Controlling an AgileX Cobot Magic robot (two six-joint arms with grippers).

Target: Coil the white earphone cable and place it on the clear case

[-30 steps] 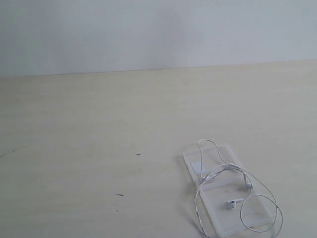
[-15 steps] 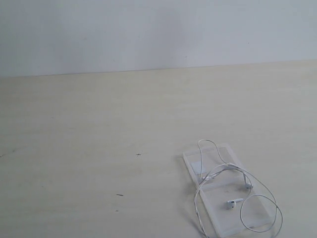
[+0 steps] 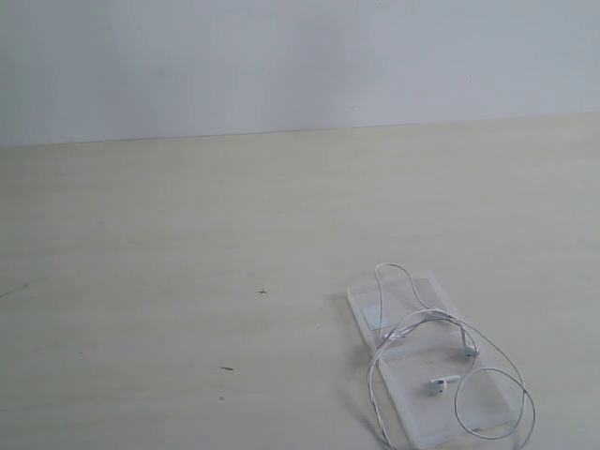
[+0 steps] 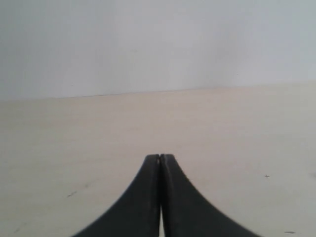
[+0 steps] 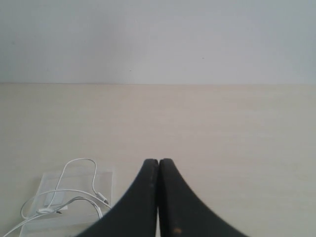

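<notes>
Wide pale table (image 3: 187, 234) in front of you, nearly bare, and neither arm shows in the exterior view. Your left gripper (image 4: 160, 157) is pinched fully closed on nothing, and the right gripper (image 5: 158, 160) is closed and empty too, looking out at the work from well back. The clear case (image 3: 412, 412) lies open and flat at the near right of the table. The white earphone cable (image 3: 394, 266) sprawls over it in loose loops, some spilling off the near and right edges onto the wood, so it is on the case but hardly coiled. Expect that wire to be feather-light, limp and springy, and it will slide on smooth plastic. Both claws must open first. Pinch a raised loop, not an earbud (image 3: 439, 383), and the light case may skate if you drag.
</notes>
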